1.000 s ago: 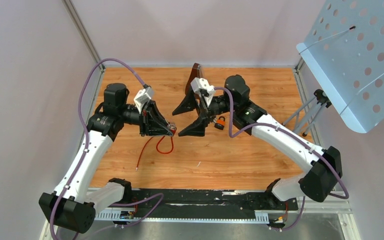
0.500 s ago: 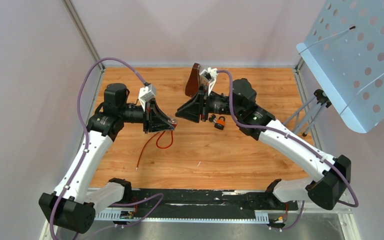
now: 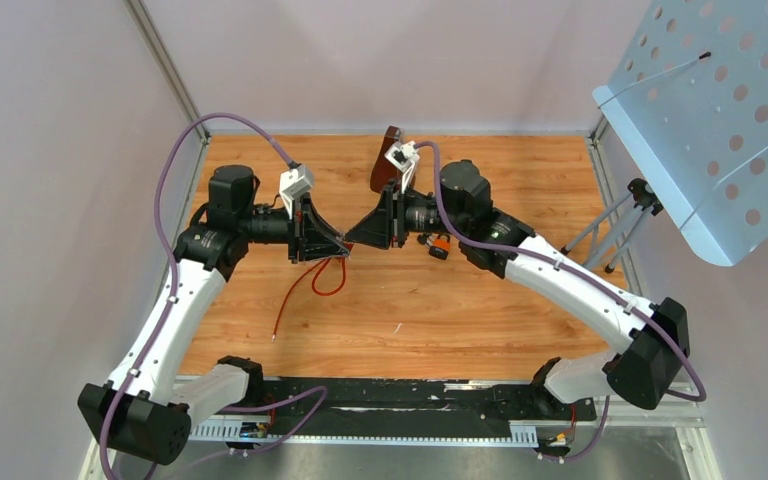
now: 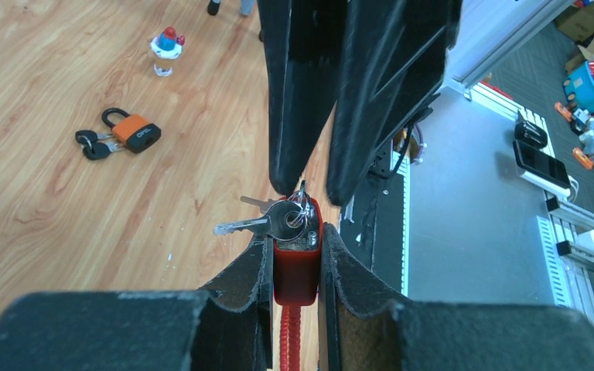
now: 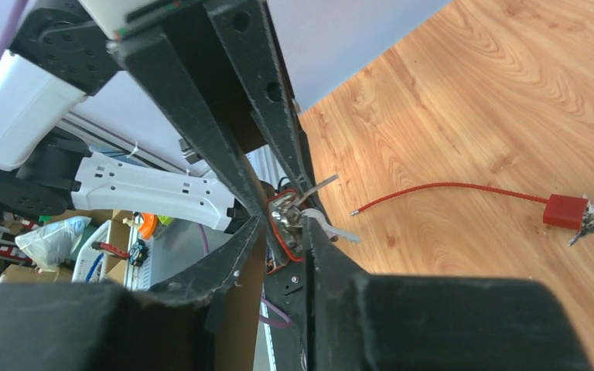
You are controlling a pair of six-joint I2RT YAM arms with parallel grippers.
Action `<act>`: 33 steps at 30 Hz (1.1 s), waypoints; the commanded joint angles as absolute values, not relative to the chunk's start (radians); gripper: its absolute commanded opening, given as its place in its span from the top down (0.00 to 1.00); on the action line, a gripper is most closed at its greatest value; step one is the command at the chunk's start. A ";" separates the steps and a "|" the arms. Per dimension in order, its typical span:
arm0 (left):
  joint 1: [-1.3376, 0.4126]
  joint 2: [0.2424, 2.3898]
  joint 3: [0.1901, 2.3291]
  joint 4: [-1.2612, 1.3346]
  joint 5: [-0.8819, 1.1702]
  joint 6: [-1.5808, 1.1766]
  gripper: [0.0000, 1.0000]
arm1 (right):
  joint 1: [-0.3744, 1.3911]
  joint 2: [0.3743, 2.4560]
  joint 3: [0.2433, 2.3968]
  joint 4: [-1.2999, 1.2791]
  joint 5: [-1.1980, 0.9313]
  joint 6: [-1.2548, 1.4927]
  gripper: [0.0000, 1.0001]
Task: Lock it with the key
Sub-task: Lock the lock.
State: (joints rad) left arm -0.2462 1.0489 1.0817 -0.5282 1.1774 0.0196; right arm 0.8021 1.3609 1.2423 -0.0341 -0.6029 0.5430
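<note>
My left gripper (image 4: 295, 239) is shut on a red lock body (image 4: 297, 267), held above the wooden table; its red cable (image 3: 300, 285) hangs down to the boards. Silver keys (image 4: 274, 222) on a ring sit at the lock's free end. My right gripper (image 4: 309, 189) faces the left one tip to tip (image 3: 360, 237), its jaws closing in on the key end of the lock. In the right wrist view the key (image 5: 285, 210) is not yet pinched between its fingers, one blade poking out to the side.
An orange padlock (image 4: 131, 131) with dark keys lies on the boards behind the right gripper (image 3: 440, 243). A small figurine (image 4: 168, 42) stands farther back. Another red cable (image 5: 448, 189) ending in a red block (image 5: 564, 210) lies on the wood. A perforated panel (image 3: 720, 120) on a tripod stands right.
My right gripper turned at the left gripper's tip and its jaws went from wide open to nearly closed at the key. The left gripper kept its hold and barely moved.
</note>
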 commanded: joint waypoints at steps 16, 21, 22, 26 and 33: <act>-0.241 1.075 1.142 -0.519 1.227 -0.025 1.00 | 0.815 1.425 1.296 -0.019 -0.694 0.452 0.97; -0.241 1.080 1.146 -0.530 1.269 -0.020 1.00 | 0.816 1.406 1.251 0.036 -0.819 0.348 1.00; -0.241 1.086 1.151 -0.549 1.282 -0.015 1.00 | 0.816 1.392 1.226 0.075 -0.863 0.320 1.00; -0.241 1.097 1.155 -0.597 1.337 0.030 1.00 | 0.815 1.320 1.110 0.279 -0.990 0.218 1.00; -0.241 1.081 1.122 -0.583 1.472 0.025 1.00 | 0.810 1.324 1.103 0.341 -1.177 0.050 1.00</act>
State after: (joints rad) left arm -0.2539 1.0966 1.0985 -0.6361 1.3991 0.0109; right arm 0.7937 1.3403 1.1023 0.2512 -0.9394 0.1768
